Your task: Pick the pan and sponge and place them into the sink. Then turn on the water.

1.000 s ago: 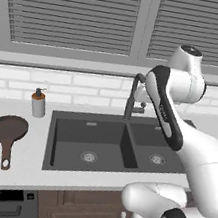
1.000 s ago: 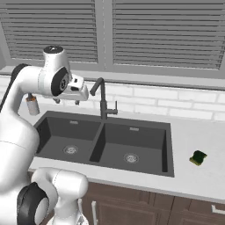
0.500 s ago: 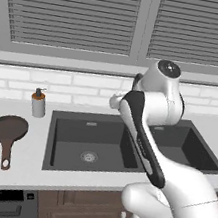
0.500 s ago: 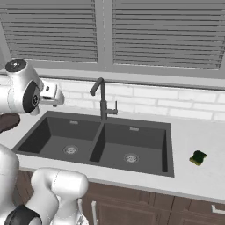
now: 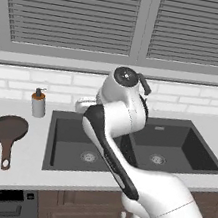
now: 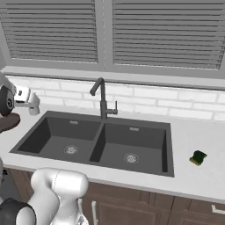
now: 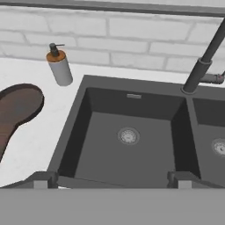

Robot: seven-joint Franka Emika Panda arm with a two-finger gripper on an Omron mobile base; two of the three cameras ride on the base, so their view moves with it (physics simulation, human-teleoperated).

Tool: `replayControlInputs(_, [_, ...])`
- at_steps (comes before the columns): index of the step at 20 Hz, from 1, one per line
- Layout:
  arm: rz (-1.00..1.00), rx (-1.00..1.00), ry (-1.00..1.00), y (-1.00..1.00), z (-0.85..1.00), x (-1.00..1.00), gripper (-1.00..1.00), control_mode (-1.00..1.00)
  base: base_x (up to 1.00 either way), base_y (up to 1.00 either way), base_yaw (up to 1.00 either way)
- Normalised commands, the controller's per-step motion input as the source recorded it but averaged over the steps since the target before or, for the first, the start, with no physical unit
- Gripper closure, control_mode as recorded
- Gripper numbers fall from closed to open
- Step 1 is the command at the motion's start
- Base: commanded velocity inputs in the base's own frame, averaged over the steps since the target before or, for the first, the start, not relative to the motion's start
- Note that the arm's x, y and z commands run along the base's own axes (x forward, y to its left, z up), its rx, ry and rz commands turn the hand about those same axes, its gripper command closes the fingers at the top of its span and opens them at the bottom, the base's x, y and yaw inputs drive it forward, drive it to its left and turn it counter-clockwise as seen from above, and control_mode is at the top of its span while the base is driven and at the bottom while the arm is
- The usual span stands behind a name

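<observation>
Leftmost on the counter (image 5: 20,161) lies the pan (image 5: 7,129), flat, its long handle pointing toward the counter's front edge; in the hand view the pan (image 7: 17,105) shows at the left edge, well apart from the sink's rim. Just behind it, near the brick backsplash, a soap dispenser (image 5: 39,103) with an orange top stands upright, between the pan and the sink's back left corner. Next comes the sink (image 5: 72,127), a dark double basin set into the counter, each basin with a round silver drain (image 7: 128,136); nothing lies in either basin. The gripper (image 7: 110,178) hangs above the front edge of the left basin, its two dark fingertips (image 7: 41,178) spread wide with nothing between them. The faucet (image 6: 102,97) rises behind the central divider, and no stream runs from it. Far to the right, past the right basin, the sponge (image 6: 198,157) sits on the counter, well apart from the sink's rim.
</observation>
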Motion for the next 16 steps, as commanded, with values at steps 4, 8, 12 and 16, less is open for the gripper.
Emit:
replayControlInputs(4, [0.0, 0.0, 0.12, 0.91, -0.18, 0.0, -1.0, -1.0, 0.0, 0.0, 0.0])
replayControlInputs(8, [0.0, 0.07, 0.11, 0.78, -0.27, 0.0, -1.0, -1.0, 0.0, 0.0, 0.0])
replayControlInputs(12, [0.0, 0.12, 0.13, 0.67, -0.41, 0.0, -1.0, -1.0, 0.0, 0.0, 0.0])
replayControlInputs(16, [0.0, 0.1, 0.12, 0.69, -0.57, -0.02, -1.0, -1.0, 0.0, 0.0, 0.0])
